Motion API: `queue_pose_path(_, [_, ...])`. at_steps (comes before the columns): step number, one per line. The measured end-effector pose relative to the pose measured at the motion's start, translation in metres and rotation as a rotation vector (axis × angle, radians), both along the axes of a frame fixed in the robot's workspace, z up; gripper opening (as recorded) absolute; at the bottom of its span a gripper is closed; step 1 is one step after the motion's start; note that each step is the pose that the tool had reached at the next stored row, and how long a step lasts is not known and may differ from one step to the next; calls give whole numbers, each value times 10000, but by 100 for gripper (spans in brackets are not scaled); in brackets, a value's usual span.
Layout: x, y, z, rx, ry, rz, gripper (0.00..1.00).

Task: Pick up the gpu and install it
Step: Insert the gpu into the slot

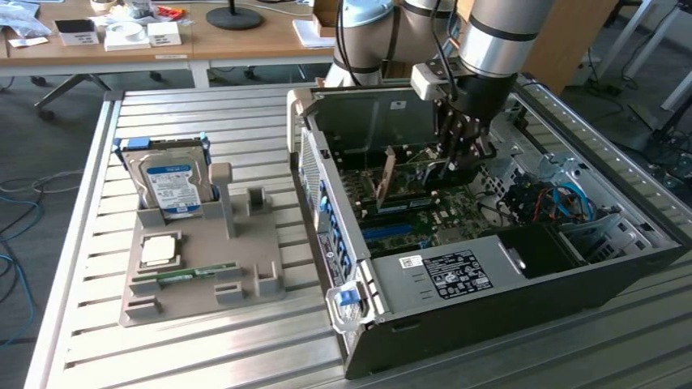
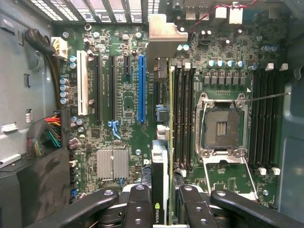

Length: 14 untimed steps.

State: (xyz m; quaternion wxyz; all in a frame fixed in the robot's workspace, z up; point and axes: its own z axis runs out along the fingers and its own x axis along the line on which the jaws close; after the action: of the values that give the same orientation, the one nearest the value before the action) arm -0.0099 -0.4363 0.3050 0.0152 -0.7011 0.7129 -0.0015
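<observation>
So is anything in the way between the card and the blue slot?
Nothing visible is. The claw holds the gpu on edge above the board, close beside the blue slot, which is empty and uncovered.

We see soft, even daylight over the slatted surface, brightest at the left in the exterior view. The computer case is dim inside, its walls shading the motherboard. In the wrist view the gpu glares pale at its metal end, and the pincer gripping it looks dark and slightly soft.
</observation>
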Motion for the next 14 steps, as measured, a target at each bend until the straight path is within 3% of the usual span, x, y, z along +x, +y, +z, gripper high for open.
queue_pose_path(6, [1, -35, 0, 0, 0, 1, 27])
queue_pose_path(14, [1, -37, 0, 0, -1, 1, 27])
